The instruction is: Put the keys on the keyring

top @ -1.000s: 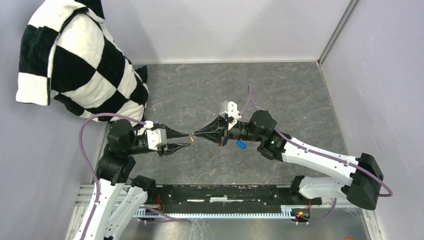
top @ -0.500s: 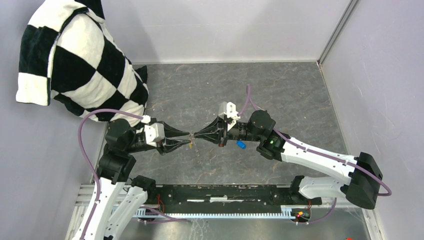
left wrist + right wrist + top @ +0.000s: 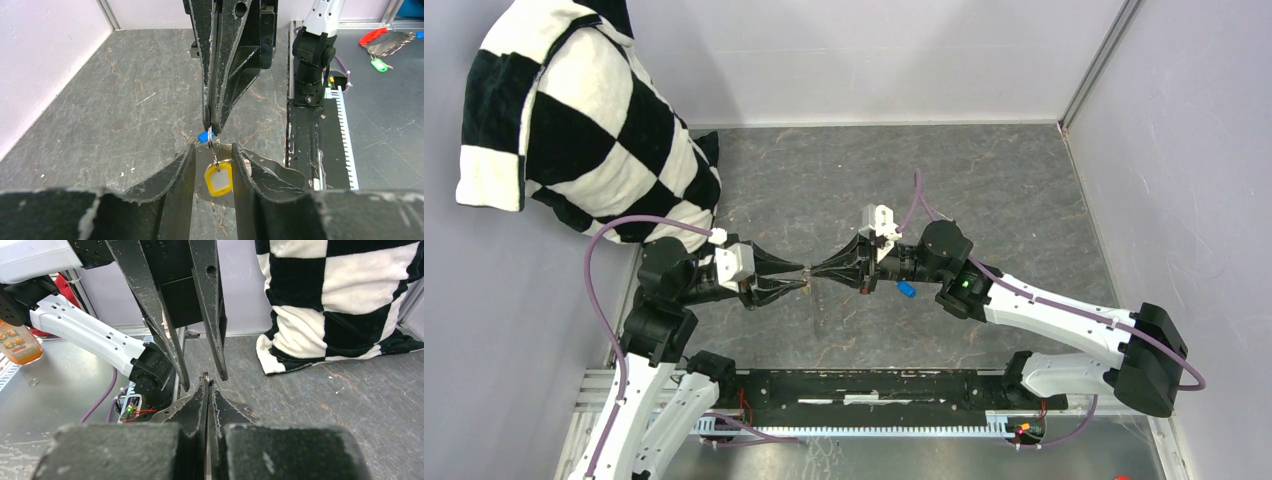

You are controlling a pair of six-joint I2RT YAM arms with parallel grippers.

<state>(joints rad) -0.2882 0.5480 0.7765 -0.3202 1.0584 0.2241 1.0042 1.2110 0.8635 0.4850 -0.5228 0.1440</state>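
Note:
In the left wrist view my right gripper [image 3: 212, 127] comes down from above, shut on a thin metal keyring [image 3: 212, 142]. The yellow-headed key [image 3: 218, 179] hangs from that ring between the fingers of my open left gripper [image 3: 213, 149]; it lies close to the right finger, and I cannot tell if they touch. The blue-headed key [image 3: 202, 136] lies on the table behind; from the top it sits under the right wrist [image 3: 906, 290]. From the top, the left gripper [image 3: 805, 278] and right gripper [image 3: 816, 270] meet tip to tip at mid-table. The right wrist view shows its jaws [image 3: 206, 382] pressed together.
A black-and-white checkered cushion [image 3: 574, 120] leans at the back left, also in the right wrist view [image 3: 345, 295]. Grey walls close the table's back and sides. The arms' black base rail [image 3: 874, 385] runs along the near edge. Red and green tags [image 3: 380, 50] lie beyond it.
The left gripper has turned slightly at the wrist and the right arm has edged a little left. The tips stay together, the right still shut on the ring.

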